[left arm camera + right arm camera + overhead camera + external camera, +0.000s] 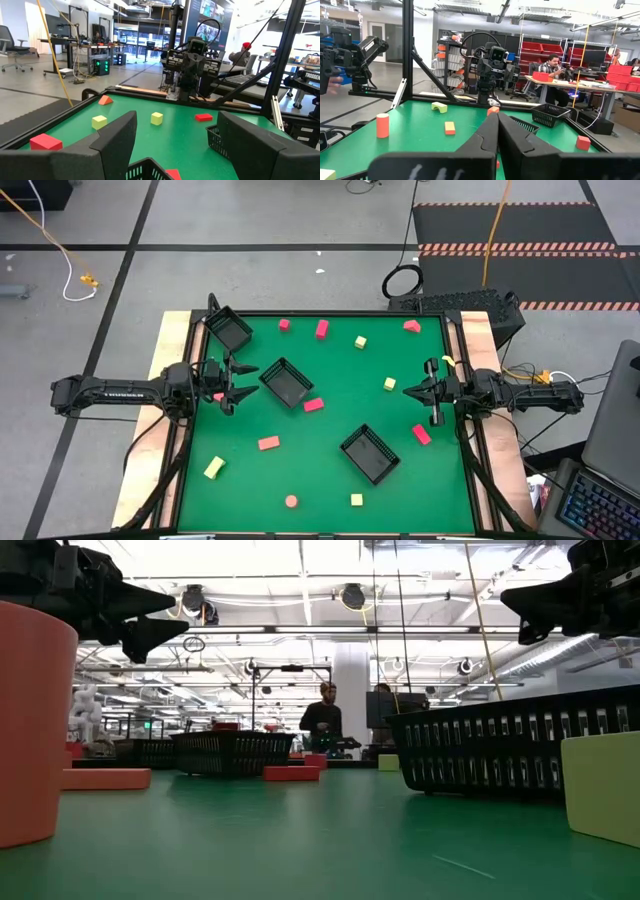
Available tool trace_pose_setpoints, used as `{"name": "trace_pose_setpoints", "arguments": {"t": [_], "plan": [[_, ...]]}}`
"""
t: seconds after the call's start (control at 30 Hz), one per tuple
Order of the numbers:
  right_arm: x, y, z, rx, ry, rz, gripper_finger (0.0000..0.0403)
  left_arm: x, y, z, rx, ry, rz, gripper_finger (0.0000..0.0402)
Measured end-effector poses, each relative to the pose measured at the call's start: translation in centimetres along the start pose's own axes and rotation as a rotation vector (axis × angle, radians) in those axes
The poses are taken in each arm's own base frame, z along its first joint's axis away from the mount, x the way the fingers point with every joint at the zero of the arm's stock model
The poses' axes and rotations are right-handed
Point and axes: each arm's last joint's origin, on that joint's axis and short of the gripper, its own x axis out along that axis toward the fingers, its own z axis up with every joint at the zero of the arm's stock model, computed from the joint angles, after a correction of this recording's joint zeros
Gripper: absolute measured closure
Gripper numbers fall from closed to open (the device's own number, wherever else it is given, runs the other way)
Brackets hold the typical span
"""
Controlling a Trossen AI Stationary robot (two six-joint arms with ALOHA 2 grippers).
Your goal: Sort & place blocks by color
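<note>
Blocks (314,404) lie scattered on the mat between both pincers, the left gripper (243,383) reaching level from its edge, fingers wide, the right gripper (409,390) opposite, fingers pressed together, both empty.

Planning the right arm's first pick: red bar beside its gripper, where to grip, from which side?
Best from above: fingers span the red bar across its narrow width, mid-length. It lies flat at a diagonal, so rotate the wrist to match.
</note>
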Motion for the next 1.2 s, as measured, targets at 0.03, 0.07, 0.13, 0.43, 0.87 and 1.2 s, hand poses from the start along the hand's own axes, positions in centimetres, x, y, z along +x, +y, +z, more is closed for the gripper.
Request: {"name": "trace_pose_setpoints", "arguments": {"t": [0.03,0.07,0.13,0.43,0.87,1.2], "plan": [[0.0,0.0,0.0,0.0,0.0,0.0,0.0403,0.0,0.0,0.01,0.0,0.0,0.0,0.0124],[0.0,0.0,0.0,0.0,0.0,0.0,0.0403,0.0,0.0,0.01,0.0,0.0,0.0,0.0124],[0.0,0.0,0.0,0.0,0.0,0.0,0.0403,0.0,0.0,0.0,0.0,0.0,0.0,0.0124],[0.0,-0.01,0.02,0.0,-0.002,0.0,0.0403,0.0,0.0,0.01,0.0,-0.001,0.0,0.0124],[-0.02,-0.06,0.61,0.098,-0.064,-0.002,0.0403,0.0,0.0,0.01,-0.043,0.0,-0.001,0.0124],[-0.03,-0.07,0.79,0.206,-0.082,0.001,0.0403,0.0,0.0,-0.05,-0.024,0.005,-0.002,0.0124]]}}
